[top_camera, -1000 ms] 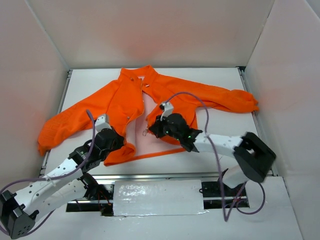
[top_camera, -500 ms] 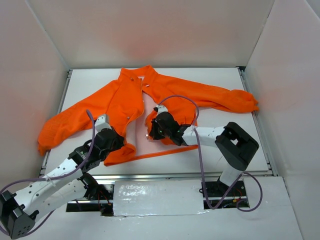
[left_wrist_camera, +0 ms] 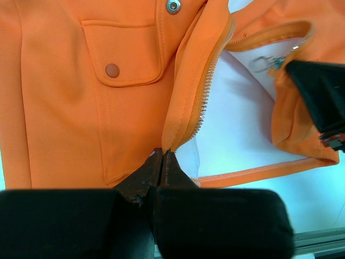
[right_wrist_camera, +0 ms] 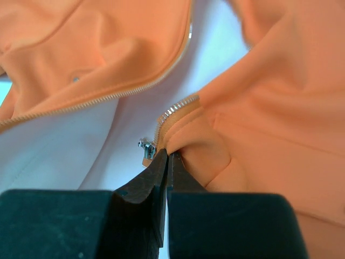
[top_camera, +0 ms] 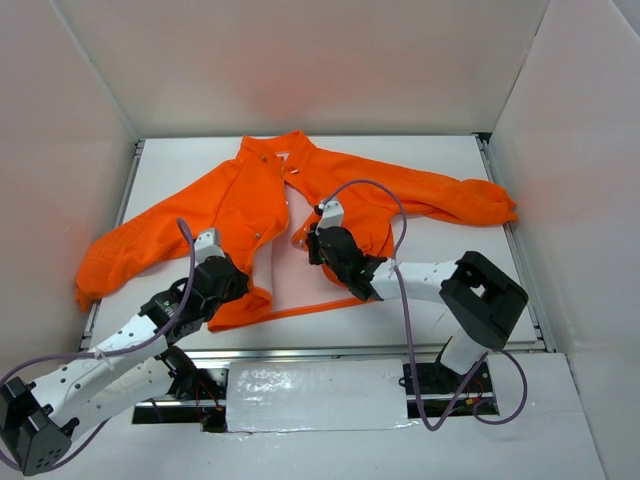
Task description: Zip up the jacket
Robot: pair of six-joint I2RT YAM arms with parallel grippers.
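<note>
The orange jacket [top_camera: 250, 205] lies open on the white table, collar at the far side, pale lining showing down the middle. My left gripper [top_camera: 240, 285] is shut on the bottom of the jacket's left front edge [left_wrist_camera: 175, 141], pinching the fabric right below the zipper teeth [left_wrist_camera: 207, 89]. My right gripper [top_camera: 315, 243] is shut on the jacket's right front edge [right_wrist_camera: 186, 144], just beside the metal zipper slider [right_wrist_camera: 145, 145]. The two zipper halves lie apart. In the left wrist view the slider [left_wrist_camera: 268, 63] shows next to the dark right gripper [left_wrist_camera: 323, 102].
White walls enclose the table on three sides. A sleeve [top_camera: 470, 200] stretches to the right and another sleeve [top_camera: 115, 255] to the left. A metal rail [top_camera: 330, 352] runs along the near edge, in front of the arm bases.
My right gripper has carried its pinched jacket edge a little farther from the bases and toward the middle; the right arm's elbow shifted. The left arm has held still.
</note>
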